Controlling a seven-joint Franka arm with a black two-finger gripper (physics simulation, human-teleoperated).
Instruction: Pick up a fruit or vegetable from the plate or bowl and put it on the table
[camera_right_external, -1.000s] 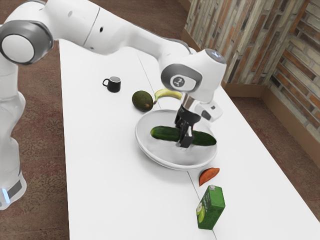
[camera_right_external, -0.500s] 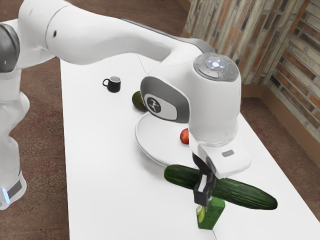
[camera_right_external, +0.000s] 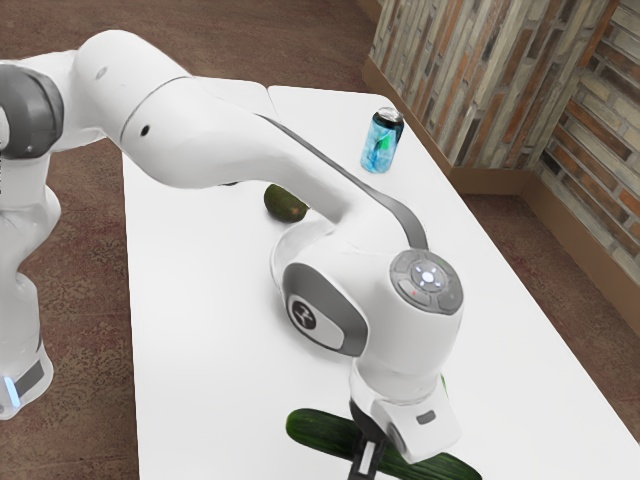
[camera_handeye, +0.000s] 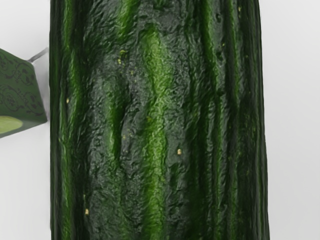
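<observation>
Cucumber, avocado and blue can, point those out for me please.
Cucumber (camera_handeye: 160, 120): wrist view, middle of the visible skin.
Avocado (camera_right_external: 284, 203): exterior view, middle of its dark side.
Can (camera_right_external: 378, 148): exterior view, its blue side.

The black two-finger gripper (camera_right_external: 367, 455), its tips cropped by the exterior view's lower edge, covers the middle of the long, ridged dark-green cucumber (camera_right_external: 320, 428). Just beside it, the green box-shaped carton (camera_handeye: 19, 95) runs out of the wrist view. Behind the gripper, the white arm (camera_right_external: 225, 140) hides much of the round white plate (camera_right_external: 286, 255) and part of the oval dark-green avocado (camera_right_external: 284, 203).
</observation>
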